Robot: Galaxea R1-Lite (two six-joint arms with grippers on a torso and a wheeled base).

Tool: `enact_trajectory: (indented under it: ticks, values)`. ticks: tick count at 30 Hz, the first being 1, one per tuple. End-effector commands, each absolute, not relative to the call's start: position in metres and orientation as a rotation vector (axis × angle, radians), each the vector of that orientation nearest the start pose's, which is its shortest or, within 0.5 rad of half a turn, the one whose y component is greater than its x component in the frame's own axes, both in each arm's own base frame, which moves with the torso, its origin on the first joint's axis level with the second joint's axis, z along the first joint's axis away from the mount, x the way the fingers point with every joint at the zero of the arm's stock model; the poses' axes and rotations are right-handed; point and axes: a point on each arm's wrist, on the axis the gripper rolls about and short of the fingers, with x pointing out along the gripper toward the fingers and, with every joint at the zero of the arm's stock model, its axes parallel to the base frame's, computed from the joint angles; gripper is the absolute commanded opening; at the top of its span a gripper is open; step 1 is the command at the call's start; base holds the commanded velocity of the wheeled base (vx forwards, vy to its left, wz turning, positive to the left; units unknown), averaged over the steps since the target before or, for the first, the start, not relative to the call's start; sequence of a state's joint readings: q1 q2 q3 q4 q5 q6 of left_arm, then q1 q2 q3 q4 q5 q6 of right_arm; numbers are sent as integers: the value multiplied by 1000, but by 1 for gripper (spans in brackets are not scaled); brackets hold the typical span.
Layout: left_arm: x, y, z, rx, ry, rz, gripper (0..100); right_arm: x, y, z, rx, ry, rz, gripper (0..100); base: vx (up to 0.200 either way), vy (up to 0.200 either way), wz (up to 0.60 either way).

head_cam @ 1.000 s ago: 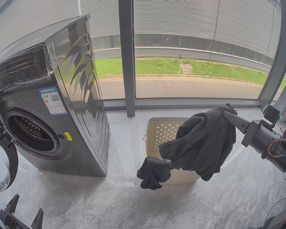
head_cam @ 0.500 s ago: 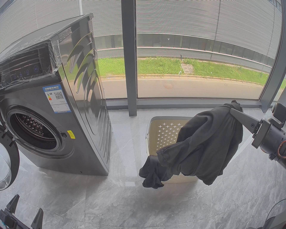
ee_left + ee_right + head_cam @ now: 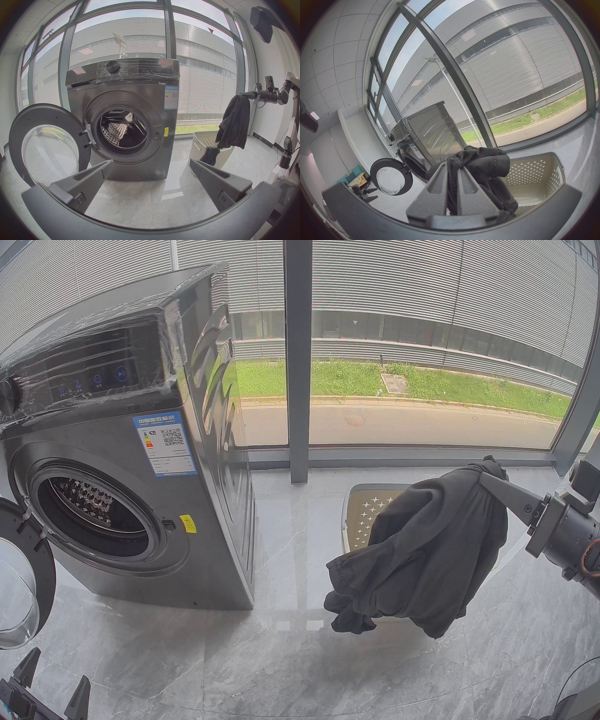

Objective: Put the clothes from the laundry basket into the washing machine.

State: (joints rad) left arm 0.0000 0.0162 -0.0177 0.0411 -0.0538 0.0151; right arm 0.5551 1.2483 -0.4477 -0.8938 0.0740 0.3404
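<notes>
The grey washing machine [image 3: 125, 490] stands on the left with its round door [image 3: 25, 577] swung open and its drum [image 3: 94, 515] exposed. My right gripper [image 3: 487, 480] is shut on a dark garment [image 3: 431, 552], which hangs free above the cream laundry basket [image 3: 362, 509] and hides most of it. In the right wrist view the gripper [image 3: 452, 168] pinches the bunched cloth [image 3: 484, 162] over the basket [image 3: 537, 175]. My left gripper [image 3: 56, 671] is low at the near left, open and holding nothing [image 3: 150, 164], facing the machine [image 3: 125, 93]. A dark cloth [image 3: 129, 139] lies inside the drum.
A window wall with a dark upright post [image 3: 299, 365] runs behind the machine and basket. Grey marble floor [image 3: 281, 665] stretches between the machine's front and the basket.
The head view has swung toward the washing machine. My right gripper has carried the garment a little toward the machine relative to the basket, and the hanging lower end has swung up closer to the bulk.
</notes>
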Motion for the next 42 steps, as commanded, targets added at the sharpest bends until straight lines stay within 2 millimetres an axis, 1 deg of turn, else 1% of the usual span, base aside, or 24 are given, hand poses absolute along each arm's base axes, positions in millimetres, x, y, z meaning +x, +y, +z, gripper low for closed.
enact_trajectory:
  ticks: [1,7,15,19,25,37,42]
  values:
    - [-23,-1,72,14,41,-54,100,159,100,217,345,42,628,0,0,200,0]
    - [-23,-1,72,14,41,-54,100,168,104,210,338,62,541,0,0,200,0]
    - [-23,-1,72,14,41,-54,100,167,104,208,283,49,489,0,0,200,0]
    - [-23,-1,72,16,39,-52,100,165,107,208,282,49,506,0,0,200,0]
    - [-23,-1,72,16,39,-54,100,165,107,207,280,55,505,0,0,0,0]
    - [-23,-1,72,16,39,-54,100,165,107,207,281,54,508,0,-200,0,0]
    - [-23,-1,72,16,39,-52,100,165,107,206,281,58,511,0,0,0,0]
